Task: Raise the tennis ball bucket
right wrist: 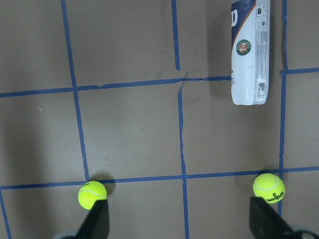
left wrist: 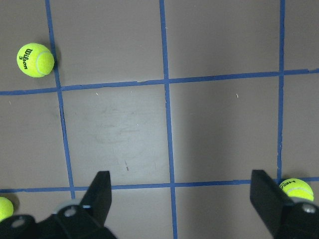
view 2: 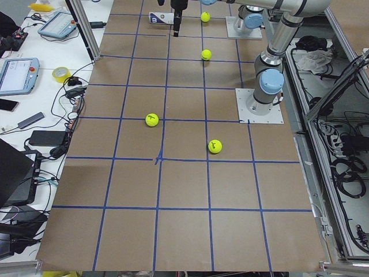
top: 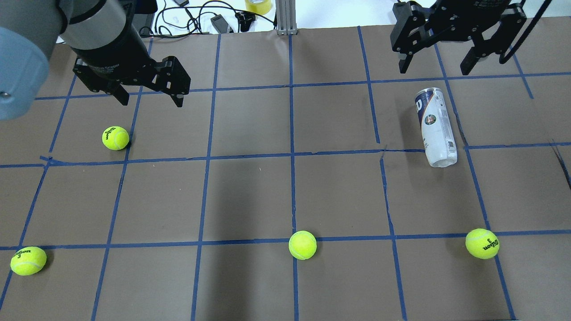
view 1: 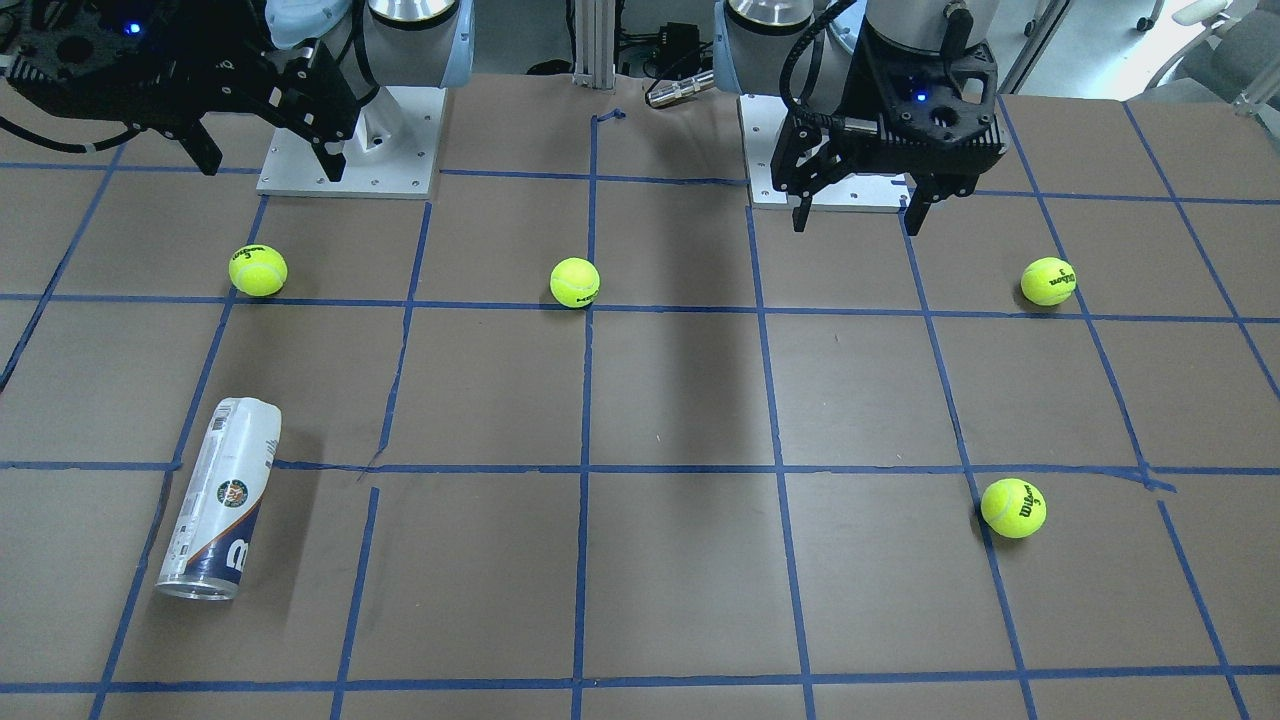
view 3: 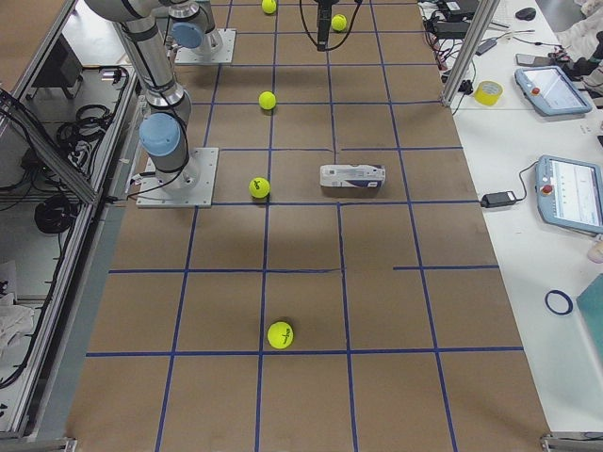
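The tennis ball bucket [top: 436, 127] is a clear can with a white and navy label. It lies on its side on the brown table, also in the front view [view 1: 220, 500] and at the top right of the right wrist view [right wrist: 249, 50]. My right gripper [top: 435, 70] is open and empty, held high and apart from the can; it also shows in the front view [view 1: 270, 168]. My left gripper [top: 149, 100] is open and empty above the table's other half, near a yellow-green tennis ball [top: 115, 137]; it also shows in the front view [view 1: 856, 225].
Three more tennis balls lie loose on the table: one [top: 28, 261] at the near left, one [top: 302, 244] in the near middle, one [top: 482, 243] at the near right. Blue tape lines grid the table [top: 250, 191]. Cables and a tape roll [top: 258, 5] lie past the far edge.
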Controlling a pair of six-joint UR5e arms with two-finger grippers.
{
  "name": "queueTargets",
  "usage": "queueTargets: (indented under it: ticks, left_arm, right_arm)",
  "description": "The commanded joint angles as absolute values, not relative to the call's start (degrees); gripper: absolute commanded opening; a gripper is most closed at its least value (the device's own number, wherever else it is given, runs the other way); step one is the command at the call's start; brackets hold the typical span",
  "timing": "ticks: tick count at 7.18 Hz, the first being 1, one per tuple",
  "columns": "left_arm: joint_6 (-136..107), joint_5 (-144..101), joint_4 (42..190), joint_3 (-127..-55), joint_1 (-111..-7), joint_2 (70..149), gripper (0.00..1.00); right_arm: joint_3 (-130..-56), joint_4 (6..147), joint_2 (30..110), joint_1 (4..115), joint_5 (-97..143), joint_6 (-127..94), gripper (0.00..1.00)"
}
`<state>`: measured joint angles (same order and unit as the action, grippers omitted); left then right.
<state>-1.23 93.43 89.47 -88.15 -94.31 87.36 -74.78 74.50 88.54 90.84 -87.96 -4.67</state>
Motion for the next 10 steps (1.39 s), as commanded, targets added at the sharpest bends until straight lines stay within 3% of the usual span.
queueTargets:
  ticks: [1, 10]
  left_arm:
    - [-1.2, 93.4, 89.5, -88.2, -94.3, 87.4, 1.0]
    - [-1.2, 93.3, 89.5, -88.2, -94.3, 87.4, 1.0]
  right_arm:
    - [-75.1, 74.5, 88.6, 90.9, -88.0, -4.7, 1.0]
    - [-75.6, 81.9, 85.6, 89.0, -92.3, -4.1, 1.0]
